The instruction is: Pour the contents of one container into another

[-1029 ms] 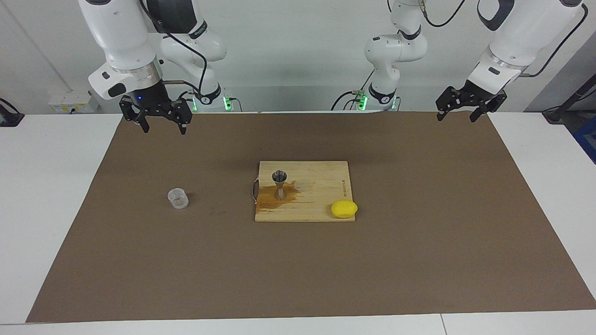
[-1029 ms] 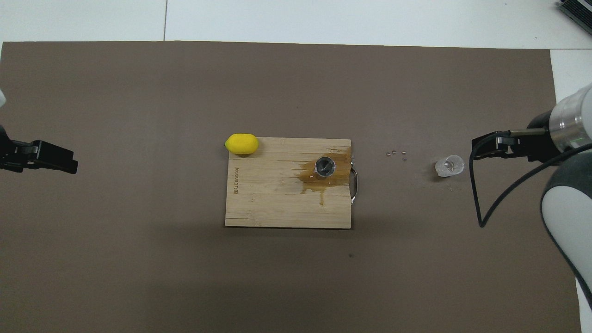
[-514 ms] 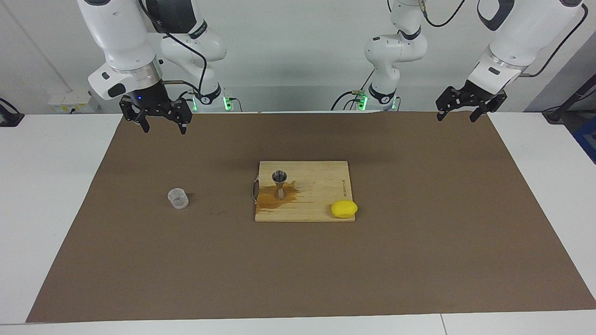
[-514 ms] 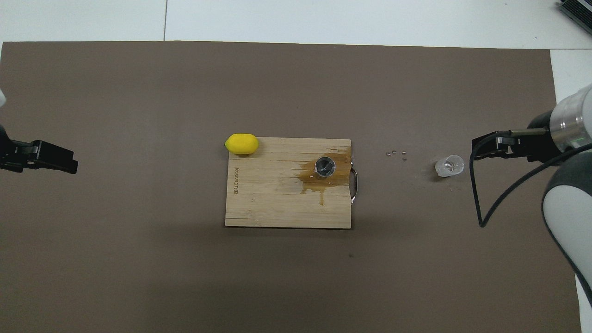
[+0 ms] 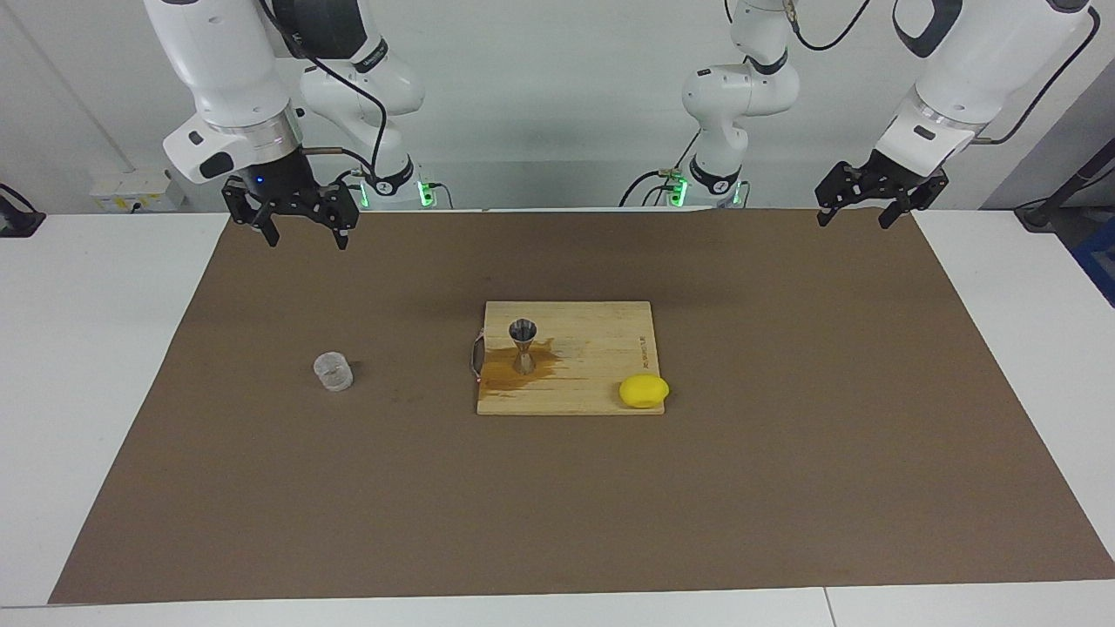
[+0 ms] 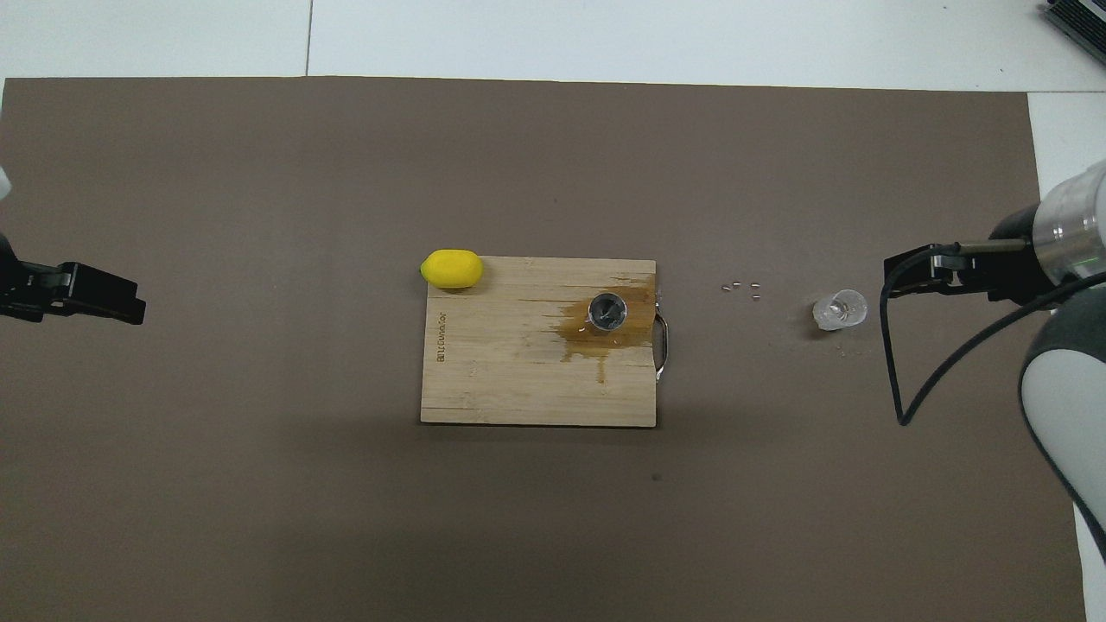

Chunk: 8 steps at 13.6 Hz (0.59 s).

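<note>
Both arms wear glossy white shells with rounded, bulbous joints and dark grey to black bands where the segments meet. A brushed silver ring sits at each wrist, just above a black hand. The right gripper (image 5: 302, 228) is a black skeletal linkage of short bars; the left gripper (image 5: 875, 198) is built of the same black links. Thin black cables loop loosely from the upper segments down to the wrists. At the two bases, small green lights glow beside bundled cabling.
</note>
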Available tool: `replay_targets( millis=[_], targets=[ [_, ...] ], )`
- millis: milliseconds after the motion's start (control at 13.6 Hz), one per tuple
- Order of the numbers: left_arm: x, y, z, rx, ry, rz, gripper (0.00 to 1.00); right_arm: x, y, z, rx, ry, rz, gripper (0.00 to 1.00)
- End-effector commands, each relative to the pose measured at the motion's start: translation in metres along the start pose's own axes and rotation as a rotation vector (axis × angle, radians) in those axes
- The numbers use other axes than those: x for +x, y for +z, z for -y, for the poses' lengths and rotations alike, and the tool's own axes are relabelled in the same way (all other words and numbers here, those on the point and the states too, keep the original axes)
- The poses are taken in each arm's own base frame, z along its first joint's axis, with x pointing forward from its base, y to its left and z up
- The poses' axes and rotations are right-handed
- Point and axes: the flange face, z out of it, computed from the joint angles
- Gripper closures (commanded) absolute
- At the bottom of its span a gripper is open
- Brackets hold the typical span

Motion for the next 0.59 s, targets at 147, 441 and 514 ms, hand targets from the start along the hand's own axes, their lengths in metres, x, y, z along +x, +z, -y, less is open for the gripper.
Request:
replay_targets(
  millis=[147, 441, 514],
  targets=[
    [-0.0056, -0.0015, 0.0011, 0.021, -0.002, 0.006, 0.00, -0.0083, -0.0091, 0.0024, 0.027, -0.026, 0.005, 0.00],
    [-0.0056, -0.0015, 0.0011, 0.021, -0.003, 0.006, 0.00, -0.0136, -0.0049, 0.0059, 0.044, -0.033, 0.014, 0.00],
    [-0.0056, -0.0015, 0.0011, 0.021, -0.003, 0.006, 0.00, -0.0132, -0.0054, 0.0061, 0.046, -0.041, 0.010, 0.00]
  ],
)
